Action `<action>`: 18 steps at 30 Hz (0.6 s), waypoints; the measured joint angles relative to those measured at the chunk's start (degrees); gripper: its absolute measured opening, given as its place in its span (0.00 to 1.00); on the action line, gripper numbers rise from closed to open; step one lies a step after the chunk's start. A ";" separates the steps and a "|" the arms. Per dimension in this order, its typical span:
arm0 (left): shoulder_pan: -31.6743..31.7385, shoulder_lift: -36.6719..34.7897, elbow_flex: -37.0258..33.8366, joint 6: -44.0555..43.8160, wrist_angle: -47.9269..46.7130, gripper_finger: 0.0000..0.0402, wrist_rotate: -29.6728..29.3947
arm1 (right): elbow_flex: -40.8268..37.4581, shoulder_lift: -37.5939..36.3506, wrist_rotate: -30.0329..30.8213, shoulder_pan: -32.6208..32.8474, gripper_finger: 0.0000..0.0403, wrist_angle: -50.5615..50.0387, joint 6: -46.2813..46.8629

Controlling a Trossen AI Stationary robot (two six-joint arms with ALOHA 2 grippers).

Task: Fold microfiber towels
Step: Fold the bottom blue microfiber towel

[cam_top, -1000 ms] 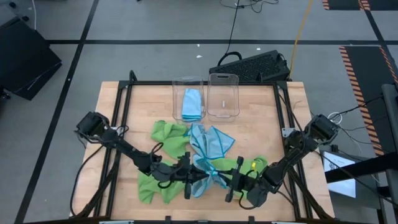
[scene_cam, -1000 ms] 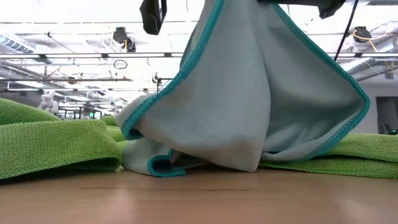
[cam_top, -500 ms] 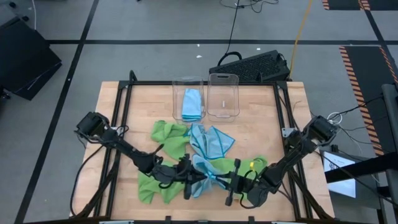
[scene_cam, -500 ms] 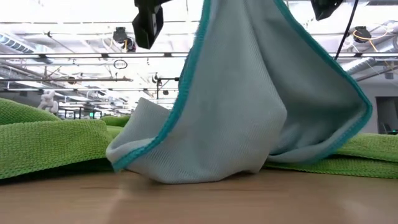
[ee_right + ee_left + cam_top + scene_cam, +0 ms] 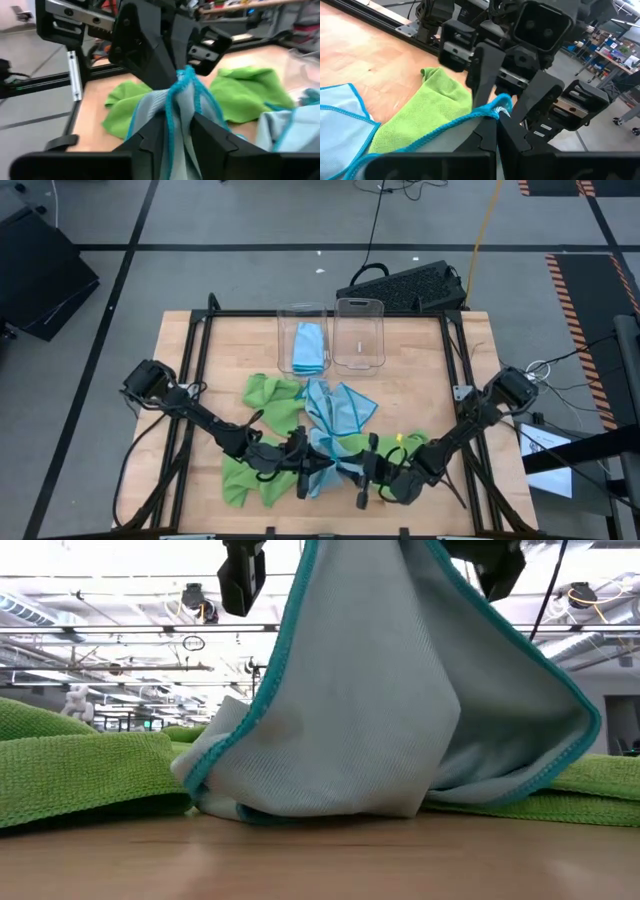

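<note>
light blue microfiber towel with teal stitched edge (image 5: 400, 710) hangs lifted at the near-middle of the wooden table (image 5: 420, 370), its lower folds bunched on the surface. lime green microfiber towels (image 5: 268, 402) lie crumpled around it; a second blue towel (image 5: 340, 408) sits just behind, and a folded blue one rests inside the left of two clear plastic bins (image 5: 305, 338) at the far edge.

left gripper (image 5: 312, 470) is clamped tight on the towel's teal hem, fingers together with the edge pinched between them. right gripper (image 5: 362, 472) faces it, almost touching; in its wrist view the fingers (image 5: 150, 131) stand slightly apart around the same bunched edge (image 5: 182, 95), so the hold looks loose. cannot tell whether it grips at all.

risks, as judged: both grippers crowd one corner, so any pull apart may slip the cloth from the right side and drop it in a heap. fingers could knock together. dragging low may catch the green towels beneath.
</note>
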 joint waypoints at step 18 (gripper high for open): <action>-0.04 -0.02 0.00 0.29 -0.42 0.03 -0.02 | 0.00 0.01 -7.89 -1.28 0.53 3.73 0.93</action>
